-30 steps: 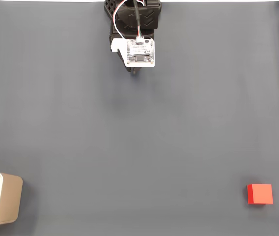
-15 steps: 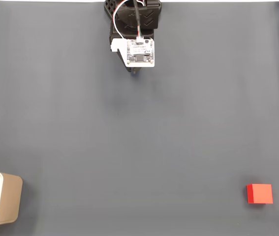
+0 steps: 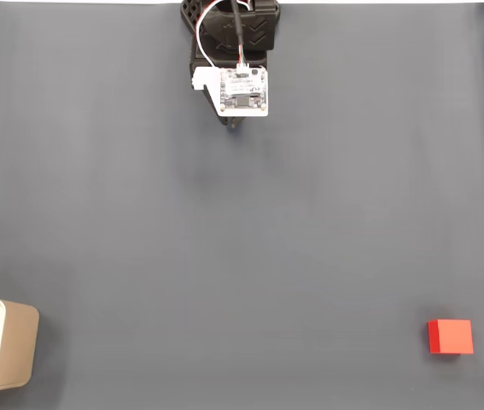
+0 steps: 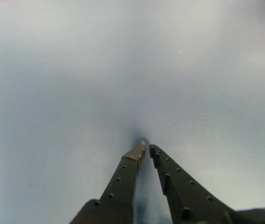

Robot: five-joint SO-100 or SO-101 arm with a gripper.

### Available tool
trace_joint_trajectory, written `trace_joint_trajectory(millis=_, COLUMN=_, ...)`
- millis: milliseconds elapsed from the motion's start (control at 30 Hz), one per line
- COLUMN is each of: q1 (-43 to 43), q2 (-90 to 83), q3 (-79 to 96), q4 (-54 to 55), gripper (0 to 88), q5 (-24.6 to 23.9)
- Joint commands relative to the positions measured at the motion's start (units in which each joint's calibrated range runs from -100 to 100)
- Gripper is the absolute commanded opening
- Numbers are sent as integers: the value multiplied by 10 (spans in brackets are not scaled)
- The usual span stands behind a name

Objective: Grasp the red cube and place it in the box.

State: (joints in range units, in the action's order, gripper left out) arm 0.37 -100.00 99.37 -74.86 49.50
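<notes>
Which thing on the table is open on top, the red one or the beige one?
The box at the fixed view's bottom-left edge: its white inside shows. The red cube at bottom right is solid.

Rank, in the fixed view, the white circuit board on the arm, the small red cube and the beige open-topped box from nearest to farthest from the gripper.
1. White circuit board: top centre, right beside the gripper.
2. Red cube, bottom right, and beige box, bottom left: both far off, too close to call.
</notes>
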Motion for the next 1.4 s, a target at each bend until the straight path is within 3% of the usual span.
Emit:
trace_joint_trajectory(millis=0, q1=6, q2=0, q3=5, q4=-10, gripper=0, q5=-5)
trace_joint_trajectory(millis=300, q1=6, q2=0, q3=5, q4=4, gripper=0, q5=1)
trace_joint_trajectory(millis=967, q1=16, q2=69, q3=-24, q4=261, gripper=0, q5=6)
trace_joint_trajectory(millis=1367, q1=10, q2=135, q3=-112, q4=332, gripper=0, q5=-3)
